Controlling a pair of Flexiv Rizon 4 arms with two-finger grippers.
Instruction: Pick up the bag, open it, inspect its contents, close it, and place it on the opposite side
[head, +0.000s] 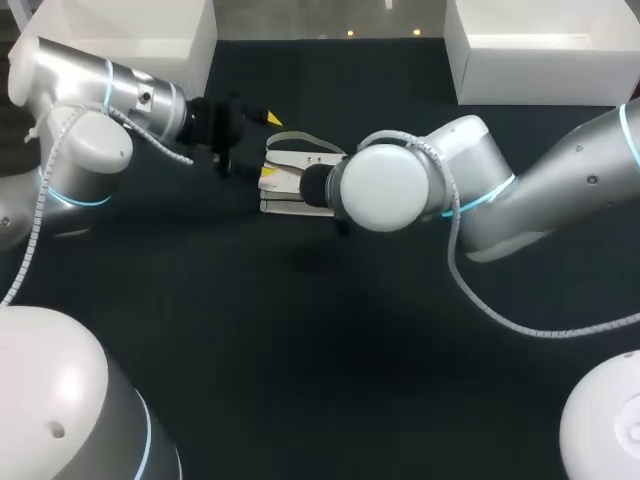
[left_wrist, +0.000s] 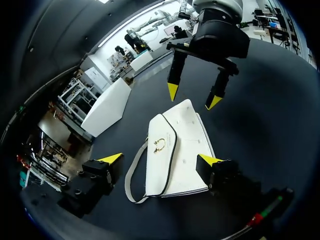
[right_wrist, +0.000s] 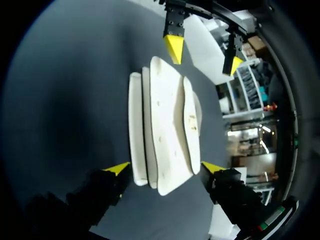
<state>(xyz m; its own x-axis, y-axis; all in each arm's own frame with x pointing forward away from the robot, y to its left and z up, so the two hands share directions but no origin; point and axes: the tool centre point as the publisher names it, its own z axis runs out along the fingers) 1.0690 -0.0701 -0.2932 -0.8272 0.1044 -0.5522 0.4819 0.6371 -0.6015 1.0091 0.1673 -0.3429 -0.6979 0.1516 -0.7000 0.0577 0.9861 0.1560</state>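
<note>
Both sets of jaws stand wide, holding nothing, and each straddles one end of the white handbag (head: 285, 180) from opposite sides. The handbag lies flat near the middle of the dark bench (head: 300, 350), flap up. Its gold clasp (left_wrist: 159, 145) shows in the left wrist view, and the grey strap (left_wrist: 131, 175) lies looped loose on the bench beside it. The left arm (head: 110, 95) hovers at the end where the strap lies. One of its yellow fingertips (left_wrist: 210, 160) sits right at the bag's long edge while the other stands apart beyond the strap, so this is no grip. The right arm (head: 400, 190) faces it across the bag, its fingertips (right_wrist: 119, 168) flanking the far end, close to the sides but seemingly not pressing. I judge the right gripper is opening to let go of the bag, after which both arms will draw back. The task looks nearly done: the bag is set down and the flap shut. Two white bins (head: 540, 50) stand at the bench's back corners, well apart from the bag
</note>
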